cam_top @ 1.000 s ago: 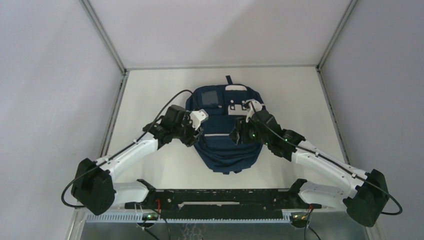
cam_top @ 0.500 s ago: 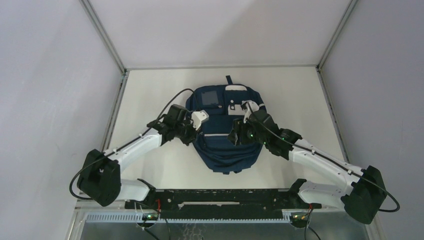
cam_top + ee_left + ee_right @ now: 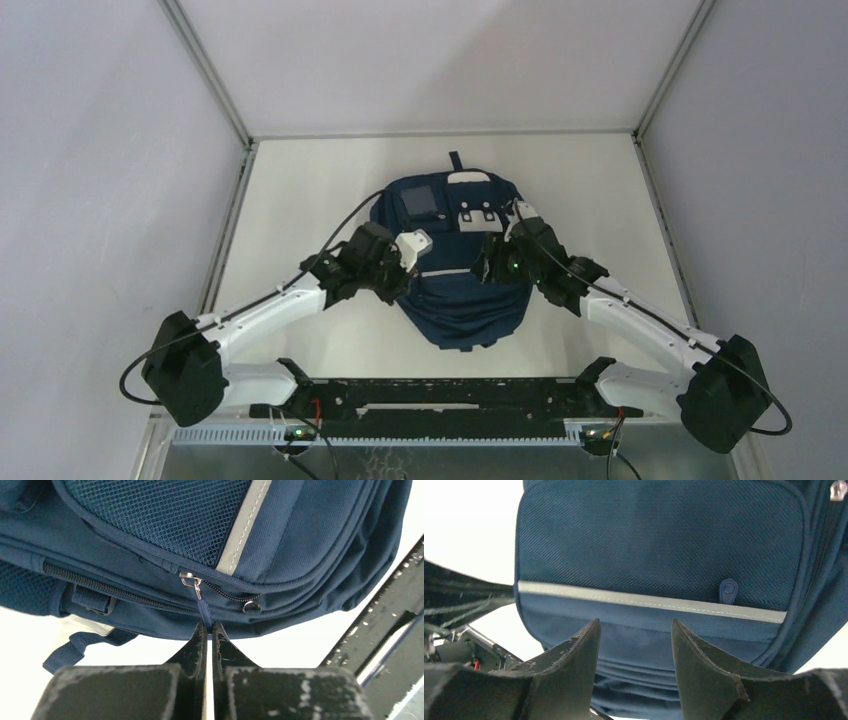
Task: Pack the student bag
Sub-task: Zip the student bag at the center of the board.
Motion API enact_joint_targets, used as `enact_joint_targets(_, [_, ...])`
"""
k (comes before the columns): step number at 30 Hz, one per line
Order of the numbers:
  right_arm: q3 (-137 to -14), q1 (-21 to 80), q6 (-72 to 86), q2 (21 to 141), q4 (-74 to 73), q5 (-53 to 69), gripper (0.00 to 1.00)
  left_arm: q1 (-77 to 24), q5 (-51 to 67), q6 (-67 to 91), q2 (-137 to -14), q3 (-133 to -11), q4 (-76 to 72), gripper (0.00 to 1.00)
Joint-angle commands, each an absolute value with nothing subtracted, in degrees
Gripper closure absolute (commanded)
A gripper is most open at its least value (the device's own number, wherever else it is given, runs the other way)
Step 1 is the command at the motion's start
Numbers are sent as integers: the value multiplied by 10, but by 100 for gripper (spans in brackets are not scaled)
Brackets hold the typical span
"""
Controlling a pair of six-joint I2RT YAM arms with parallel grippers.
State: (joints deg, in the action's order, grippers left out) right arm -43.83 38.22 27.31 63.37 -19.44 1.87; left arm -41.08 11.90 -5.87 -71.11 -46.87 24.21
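The student bag [image 3: 458, 300] lies flat in the middle of the white table [image 3: 300, 190]. Its front faces up, and its top, with the small grey window [image 3: 419, 200] and white patches [image 3: 478, 216], points to the far side.

The left gripper [image 3: 209, 626] sits at the bag's left edge. Its jaws are pinched together on the navy zip pull [image 3: 202, 610], which hangs from a silver slider [image 3: 189, 579] on the zipper running along the bag's side. Above that zipper is a mesh pocket crossed by a grey reflective strip [image 3: 245, 525]. A loose strap [image 3: 75, 647] trails onto the table to the left.

The right gripper [image 3: 635, 625] is at the bag's right side with its jaws wide apart, holding nothing, and points across the front pocket. I cannot tell whether its tips touch the fabric. Just beyond its tips the same grey strip runs left to right, with a small round navy tab [image 3: 728, 590] just above it.

A black rail [image 3: 440, 395] spans the near edge of the table between the two arm bases.
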Motion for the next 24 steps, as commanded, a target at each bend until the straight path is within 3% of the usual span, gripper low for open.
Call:
enact_joint_targets(1, [-416,372,325,653,-173,11,38,-461,149,30,-702,-442,223,100])
enact_joint_targets(11, [-367,389,389,763,-94,3,38,-577,128,96,-717,-421,169,100])
enact_joint_targets(18, [-367,380,399,684,-118,-21,38,-647,150,124,-731,-510,151,98])
enact_joint_targets(21, [-367,368,396,613,-154,-46,37,-646,92,129,-707,-531,163,63])
enact_joint_targets(24, [-367,356,385,549,-188,-64,37,-645,59,137,-679,-539,178,50])
